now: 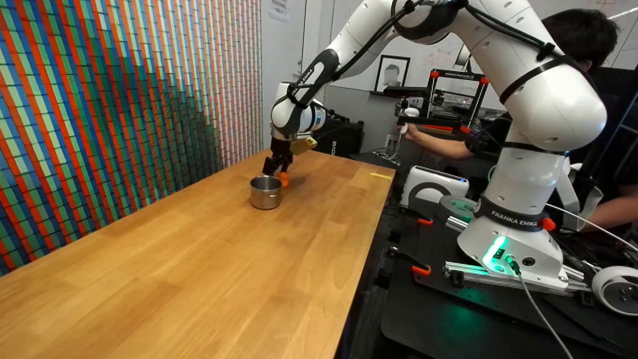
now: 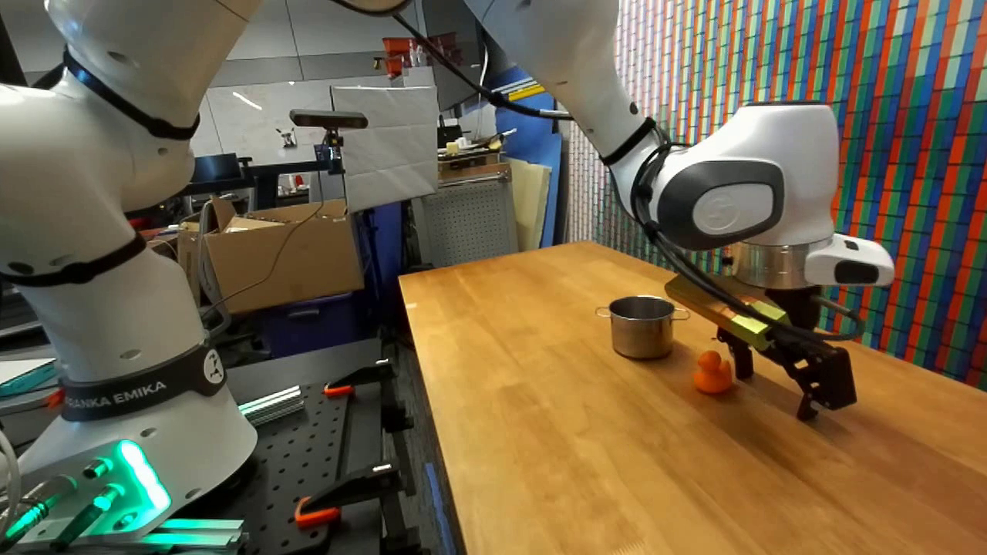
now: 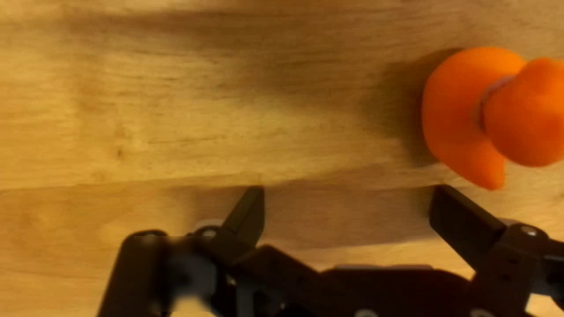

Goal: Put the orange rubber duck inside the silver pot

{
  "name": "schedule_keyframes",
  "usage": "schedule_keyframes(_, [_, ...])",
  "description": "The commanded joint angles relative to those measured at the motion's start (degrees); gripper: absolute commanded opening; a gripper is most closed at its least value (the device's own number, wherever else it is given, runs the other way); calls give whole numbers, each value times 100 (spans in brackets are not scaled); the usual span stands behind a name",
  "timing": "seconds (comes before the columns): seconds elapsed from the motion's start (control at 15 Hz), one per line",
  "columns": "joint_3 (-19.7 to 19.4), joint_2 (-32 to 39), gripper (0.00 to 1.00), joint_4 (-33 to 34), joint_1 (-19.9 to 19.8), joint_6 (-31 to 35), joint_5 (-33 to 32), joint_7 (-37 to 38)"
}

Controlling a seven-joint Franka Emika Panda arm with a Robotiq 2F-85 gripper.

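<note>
The orange rubber duck [image 2: 712,373] stands upright on the wooden table, close to the silver pot [image 2: 642,335]. In an exterior view the duck [image 1: 283,180] is partly hidden behind the pot [image 1: 265,197]. The pot is upright, with a dark inside; it is out of the wrist view. My gripper [image 2: 775,391] is low over the table beside the duck, pointing down. In the wrist view the gripper's fingers [image 3: 348,204] are wide apart with only bare wood between them. The duck [image 3: 467,110] lies outside the fingers, above and right of the right fingertip, its head cut by the frame edge.
The wooden table [image 1: 239,259] carries the pot and duck. A colourful tiled wall [image 1: 124,99] runs along the table's long edge, near the arm's wrist. A strip of yellow tape [image 1: 381,176] lies by the table edge. A person [image 1: 578,40] is behind the robot base.
</note>
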Motion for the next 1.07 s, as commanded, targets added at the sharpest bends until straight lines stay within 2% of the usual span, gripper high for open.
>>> schedule_keyframes(0.0, [172, 258, 100, 901, -199, -843, 0, 141])
schedule_keyframes(0.13, [222, 166, 100, 1047, -224, -1114, 33, 135])
schedule_keyframes(0.4, [388, -294, 100, 751, -270, -1352, 212, 93])
schedule_keyframes(0.8, [455, -1316, 100, -760, -200, -1353, 363, 114])
schedule_keyframes(1.0, [380, -1675, 100, -1388, -162, -1149, 304, 73])
